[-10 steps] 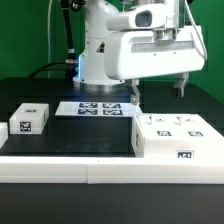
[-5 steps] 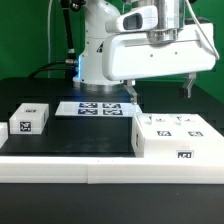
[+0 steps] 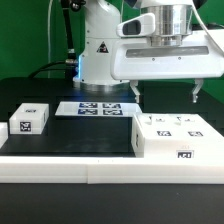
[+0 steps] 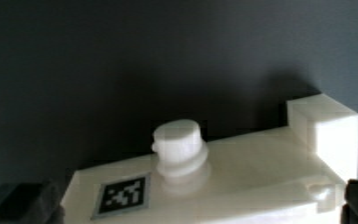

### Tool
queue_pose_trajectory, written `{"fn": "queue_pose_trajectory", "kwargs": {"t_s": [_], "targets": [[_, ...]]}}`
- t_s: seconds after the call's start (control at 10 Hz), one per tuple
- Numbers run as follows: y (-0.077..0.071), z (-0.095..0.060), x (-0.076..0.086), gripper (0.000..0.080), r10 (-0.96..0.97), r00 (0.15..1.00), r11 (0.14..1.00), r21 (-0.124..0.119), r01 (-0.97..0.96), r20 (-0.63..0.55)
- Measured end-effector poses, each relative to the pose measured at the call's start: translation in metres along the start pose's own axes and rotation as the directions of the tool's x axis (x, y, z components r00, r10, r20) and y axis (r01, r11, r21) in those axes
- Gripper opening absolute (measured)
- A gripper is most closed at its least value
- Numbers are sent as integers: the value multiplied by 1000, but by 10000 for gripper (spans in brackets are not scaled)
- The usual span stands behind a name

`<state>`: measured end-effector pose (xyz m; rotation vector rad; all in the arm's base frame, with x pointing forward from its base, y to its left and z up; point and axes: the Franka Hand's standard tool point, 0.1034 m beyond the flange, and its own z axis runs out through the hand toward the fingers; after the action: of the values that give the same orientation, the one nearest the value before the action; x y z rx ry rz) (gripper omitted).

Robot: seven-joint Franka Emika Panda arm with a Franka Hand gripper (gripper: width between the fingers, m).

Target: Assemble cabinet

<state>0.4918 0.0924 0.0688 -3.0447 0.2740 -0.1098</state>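
Pincer [image 3: 166, 93] spread wide, empty, over one cabinet [image 3: 175, 137]; one marker board [image 3: 97, 108]; perhaps two smaller blocks [image 3: 30, 120].

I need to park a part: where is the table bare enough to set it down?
Bare black mat lies in front of the marker board, between the small white block at the exterior view's left and the cabinet. Crowded on that view's right: open fingers hang over the cabinet.
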Motion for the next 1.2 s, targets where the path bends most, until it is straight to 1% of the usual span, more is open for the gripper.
{"fn": "queue_pose_trajectory", "kwargs": {"t_s": [0.2,0.3,0.4,0.5,0.6,0.7,0.8,1.2], "targets": [[-1,1,0,797,-39,999,999,-2,39,-1],[-3,2,-2,797,-86,996,996,-10,86,-1],[-5,4,-4,797,-109,994,994,-24,109,2],[-3,5,-5,797,-124,992,992,-36,124,-4],[-3,7,-6,797,-128,992,991,-40,127,-16],[-1,13,-5,797,-120,991,992,-33,118,-54],[8,21,-4,797,-94,993,995,-23,93,-75],[6,22,-5,797,-109,992,994,-23,108,-67]]}}
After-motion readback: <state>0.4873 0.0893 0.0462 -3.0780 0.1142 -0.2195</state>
